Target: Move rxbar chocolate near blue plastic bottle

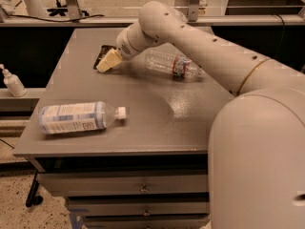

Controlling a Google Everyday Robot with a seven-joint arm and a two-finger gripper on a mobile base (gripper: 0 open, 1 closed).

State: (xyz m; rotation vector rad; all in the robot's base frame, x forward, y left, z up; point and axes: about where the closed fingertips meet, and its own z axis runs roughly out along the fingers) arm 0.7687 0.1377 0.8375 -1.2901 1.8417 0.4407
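The rxbar chocolate (101, 56) is a small flat black bar lying at the back left of the grey table (143, 118). My gripper (107, 62) reaches down over the bar's right side, its pale fingertips covering part of it. The blue plastic bottle (78, 117), with a pale blue-and-white label and white cap, lies on its side at the front left of the table, well in front of the bar and gripper.
A clear ribbed bottle with a red label band (172, 64) lies on its side behind the table's middle, under my arm. A small white pump bottle (12, 82) stands on a ledge left of the table. My arm's large body fills the lower right.
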